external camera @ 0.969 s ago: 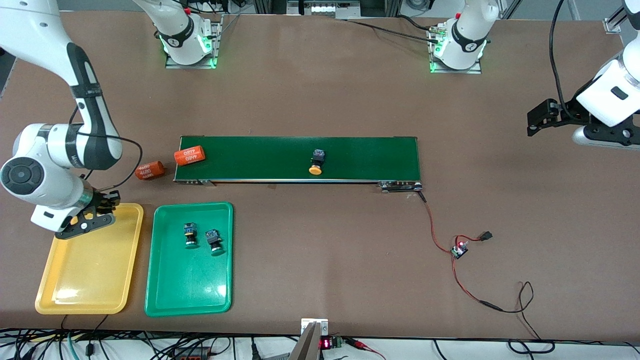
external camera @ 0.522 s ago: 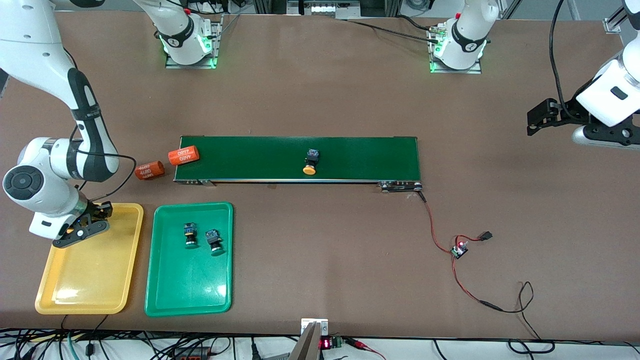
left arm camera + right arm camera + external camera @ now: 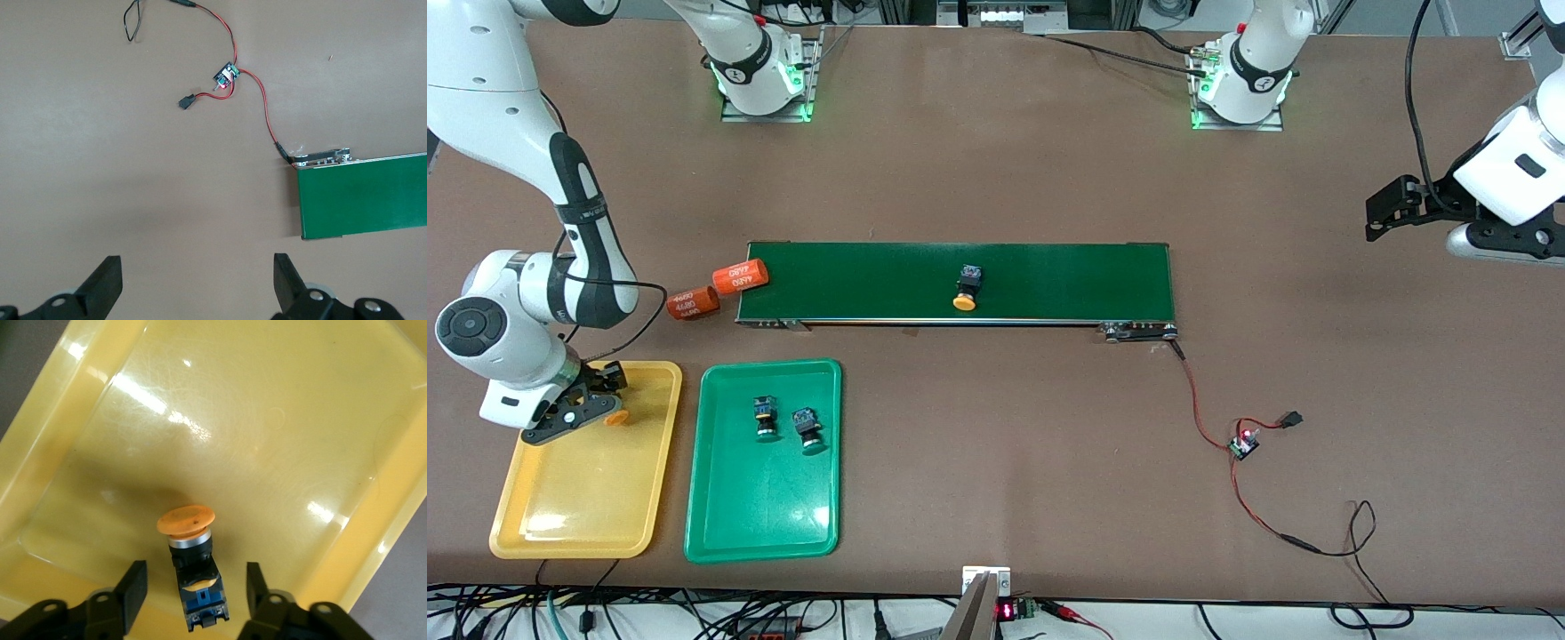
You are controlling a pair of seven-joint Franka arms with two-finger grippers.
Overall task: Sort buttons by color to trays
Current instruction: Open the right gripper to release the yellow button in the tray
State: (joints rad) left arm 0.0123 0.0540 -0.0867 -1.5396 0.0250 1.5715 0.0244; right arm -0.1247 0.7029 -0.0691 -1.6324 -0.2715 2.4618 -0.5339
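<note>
My right gripper (image 3: 591, 404) is low over the yellow tray (image 3: 578, 498), at its end farther from the front camera. It is open. An orange-capped button (image 3: 193, 553) lies on the tray floor between the fingers, with a gap on each side; its cap (image 3: 614, 416) sticks out past the fingertips. Another orange-capped button (image 3: 967, 289) lies on the dark green conveyor belt (image 3: 1067, 280). Two green-capped buttons (image 3: 764, 420) (image 3: 807, 429) lie in the green tray (image 3: 765, 507). My left gripper (image 3: 1375, 218) waits open above bare table at the left arm's end, nothing between its fingers (image 3: 107, 283).
Two orange cylinders with white numbers lie at the belt's end toward the right arm, one (image 3: 740, 276) at the belt edge, one (image 3: 692, 304) on the table. A red wire with a small circuit board (image 3: 1242, 444) trails from the belt's other end.
My right gripper sank into the yellow tray and opened, leaving the orange-capped button on the tray floor. The button and the cylinder on the belt slid toward the right arm's end.
</note>
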